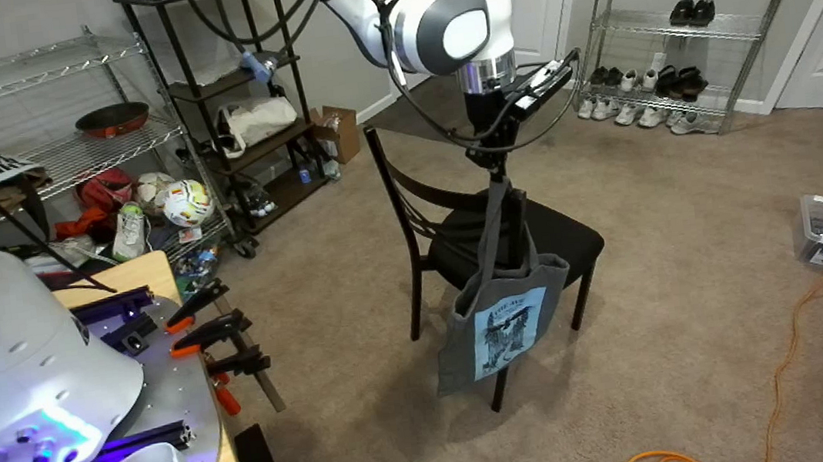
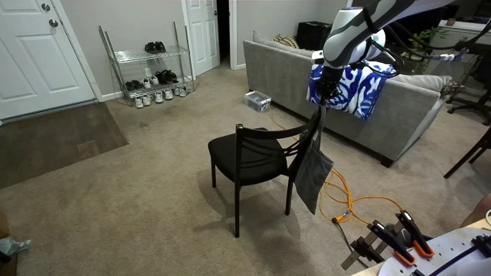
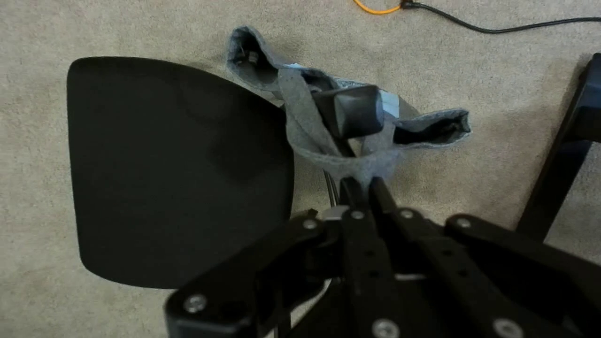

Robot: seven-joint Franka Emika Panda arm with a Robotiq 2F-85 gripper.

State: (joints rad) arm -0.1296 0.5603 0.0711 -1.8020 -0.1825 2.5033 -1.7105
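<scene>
End effector grips a strap.
The bag hangs at the near side of the chair in an exterior view; a firm pinch and slow motion should avoid snagging the post.

In the wrist view, a chair-back post obstructs upper centre, between the tote straps; the seat blocks the left; carpet lies open upper right.

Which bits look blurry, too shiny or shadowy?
Wrist view: the gripper looks blurry, so does the bag strap at its tips; an exterior view: bluish glare shines on the robot's base; both exterior views: soft shadows lie on the carpet by the chair.
</scene>
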